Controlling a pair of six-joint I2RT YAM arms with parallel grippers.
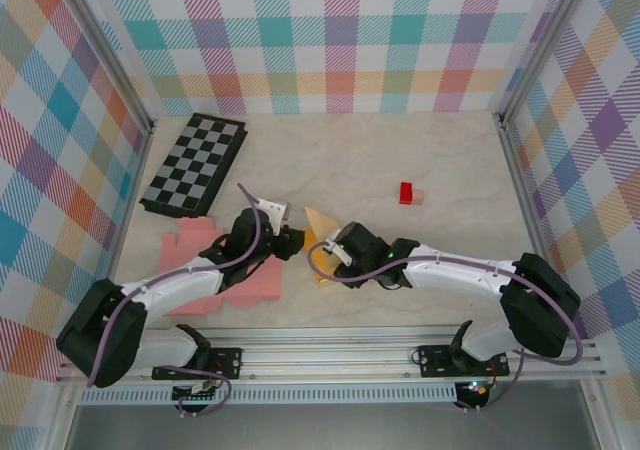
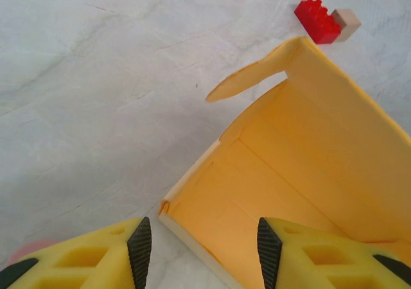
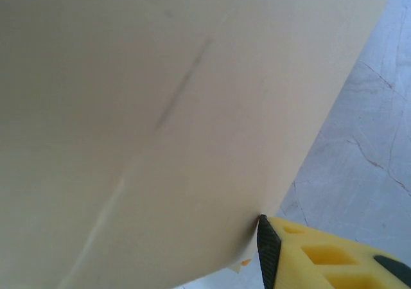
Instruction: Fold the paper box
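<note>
The paper box (image 1: pixel 320 225) is orange inside and cream outside, half formed, and sits at the table's middle front between my two grippers. My left gripper (image 1: pixel 293 242) is at its left side. In the left wrist view that gripper (image 2: pixel 204 244) is open, and a low-walled corner of the box (image 2: pixel 308 167) lies between the jaws without touching either pad. A loose flap curls up at the far wall. My right gripper (image 1: pixel 338 248) is at the box's right side. In the right wrist view the cream panel (image 3: pixel 160 109) hides one finger, and the other pad (image 3: pixel 268 253) touches the panel's edge well off centre.
A red brick joined to a tan block (image 1: pixel 408 193) (image 2: pixel 316 20) lies beyond the box to the right. A folded checkerboard (image 1: pixel 195 165) lies at the back left. A pink flat cut-out (image 1: pixel 215 270) lies under the left arm. Checked walls enclose the table.
</note>
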